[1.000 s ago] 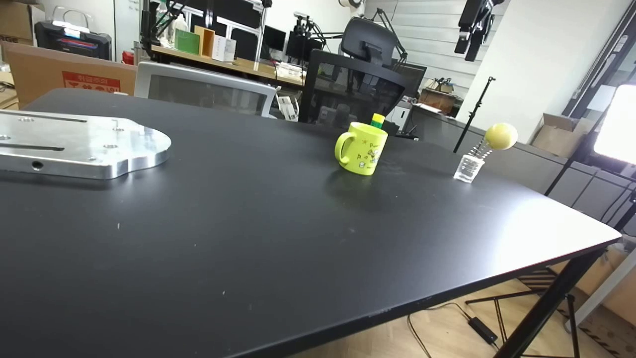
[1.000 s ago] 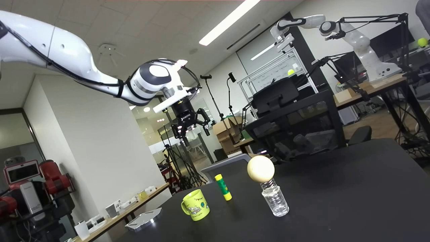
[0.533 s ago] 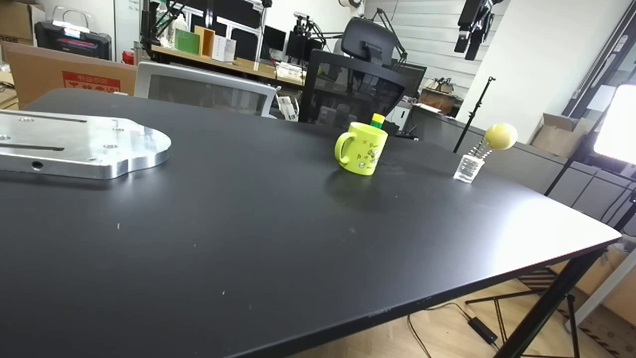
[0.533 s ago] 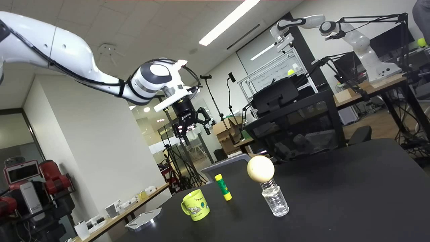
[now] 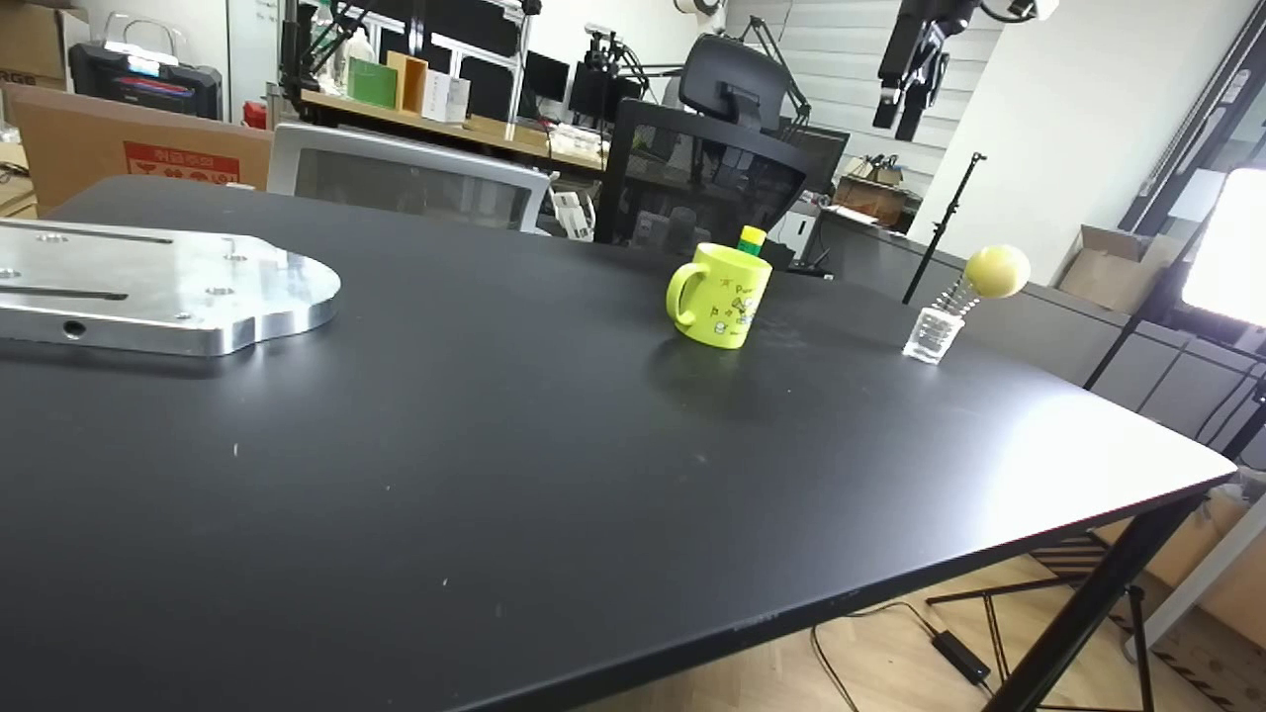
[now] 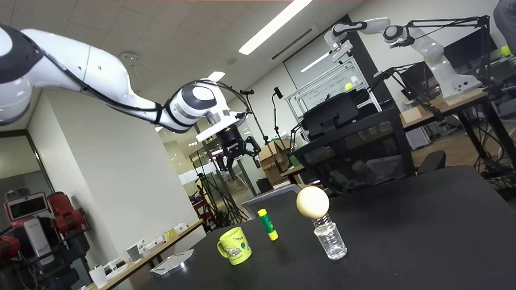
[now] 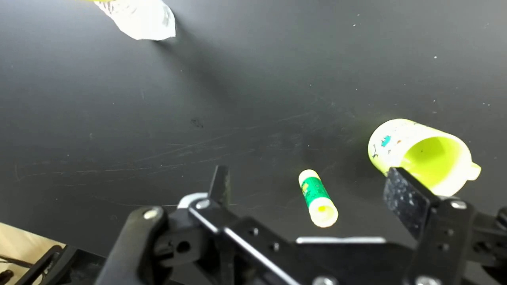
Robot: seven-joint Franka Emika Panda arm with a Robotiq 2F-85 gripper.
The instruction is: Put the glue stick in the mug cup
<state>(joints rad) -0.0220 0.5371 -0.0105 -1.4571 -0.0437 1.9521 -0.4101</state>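
"What can you read?"

"취급주의, on the red label (image 5: 183, 161) of a cardboard box (image 5: 84, 138). Letters RGE, on the carton (image 5: 30, 44) behind."

"And the mug cup (image 5: 722, 302)?"

"Its print is too small."

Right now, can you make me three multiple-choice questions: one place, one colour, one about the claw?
1. Where's the glue stick?
A) on the table, beside the mug
B) inside the mug
C) on the floor

2. What colour is its middle?
A) red
B) purple
C) green

3. How's the claw?
A) shut
B) open
C) holding the mug

1 A: an exterior view shows both there, apart.
2 C: the wrist view shows it green.
3 B: its fingers stand apart in the wrist view.
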